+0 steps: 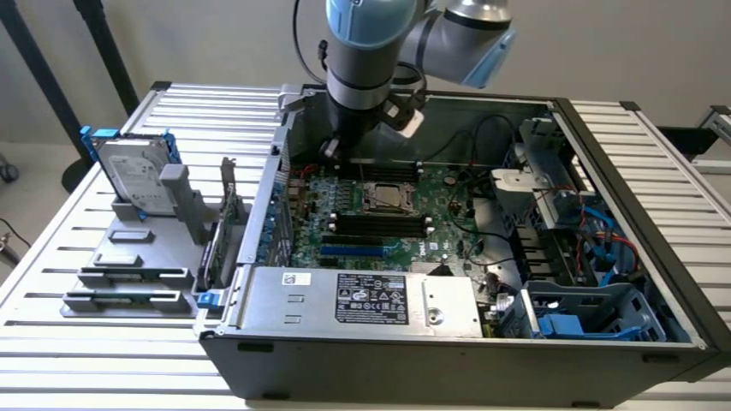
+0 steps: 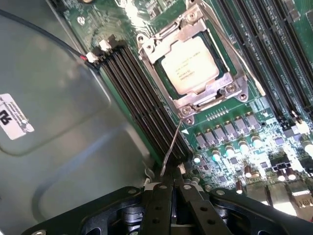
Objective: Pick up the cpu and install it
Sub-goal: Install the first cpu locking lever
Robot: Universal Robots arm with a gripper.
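Observation:
The cpu (image 2: 190, 66), a small square chip with a silvery top, lies flat in its socket on the green motherboard (image 2: 254, 122), with the metal retention frame (image 2: 146, 46) around it. In the exterior view the cpu (image 1: 385, 197) sits near the middle of the open computer case. My gripper (image 2: 165, 188) is shut, a short way off the socket's corner. The free end of the thin socket lever (image 2: 171, 147) reaches right up to my fingertips. It is not pinched. In the exterior view my gripper (image 1: 332, 147) hangs inside the case beside its wall on the exterior view's left.
Black memory slots (image 2: 142, 103) run beside the socket. The power supply (image 1: 365, 300) and a blue drive cage (image 1: 571, 325) fill the case front. Outside the case, on the exterior view's left, stand a hard drive with blue bracket (image 1: 135, 175) and a grey rack (image 1: 126, 282) of narrow sticks.

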